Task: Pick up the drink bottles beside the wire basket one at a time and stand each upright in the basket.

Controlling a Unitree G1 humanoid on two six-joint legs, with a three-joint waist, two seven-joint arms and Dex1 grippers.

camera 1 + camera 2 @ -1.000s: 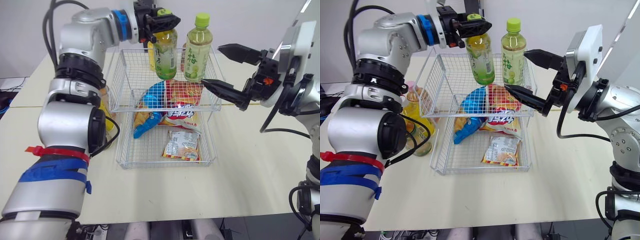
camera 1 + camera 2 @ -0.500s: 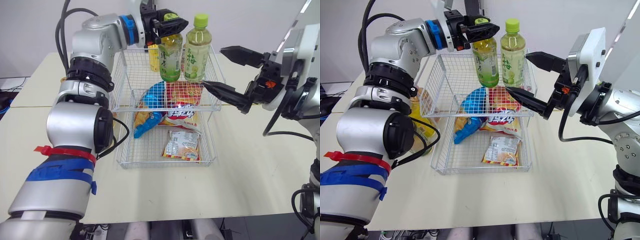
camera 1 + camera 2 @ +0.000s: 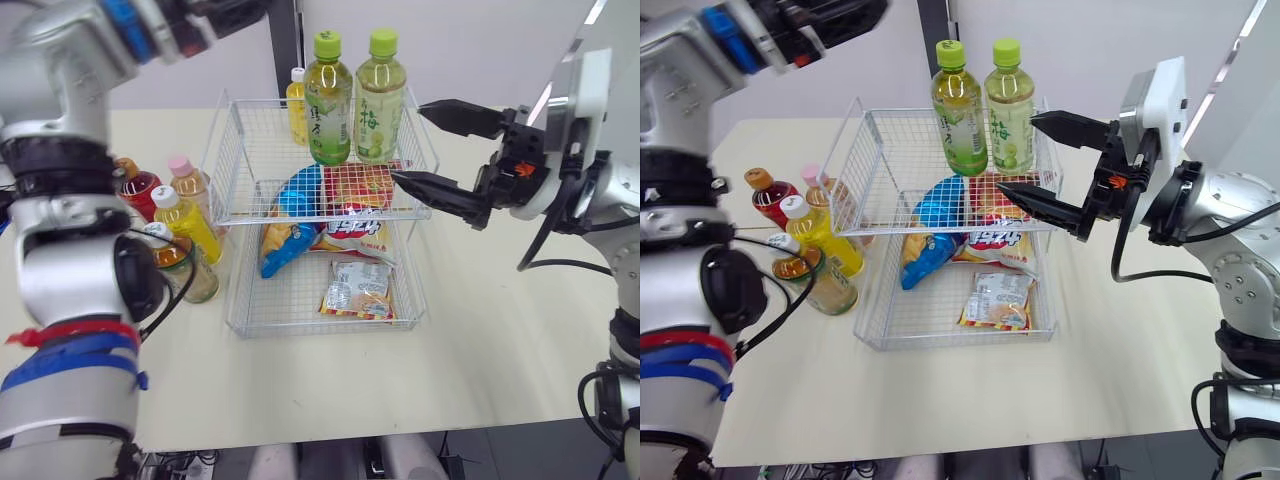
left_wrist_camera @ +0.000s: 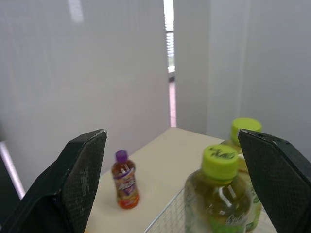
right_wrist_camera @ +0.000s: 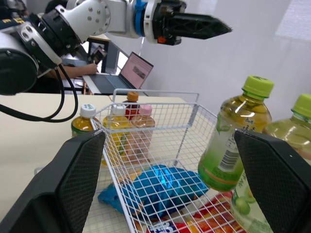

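My left gripper (image 4: 170,140) hangs high over the wire basket's far left corner, fingers spread wide and empty. It is well apart from the green tea bottle (image 3: 328,100), which stands upright beside its twin (image 3: 380,95) at the wire basket's (image 3: 226,214) far edge. My right gripper (image 3: 407,141) gapes empty just beside them.

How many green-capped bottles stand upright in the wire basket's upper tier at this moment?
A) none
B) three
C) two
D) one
C: one green-capped bottle and a second green-capped bottle stand side by side, both upright, in the upper tier of the wire basket.
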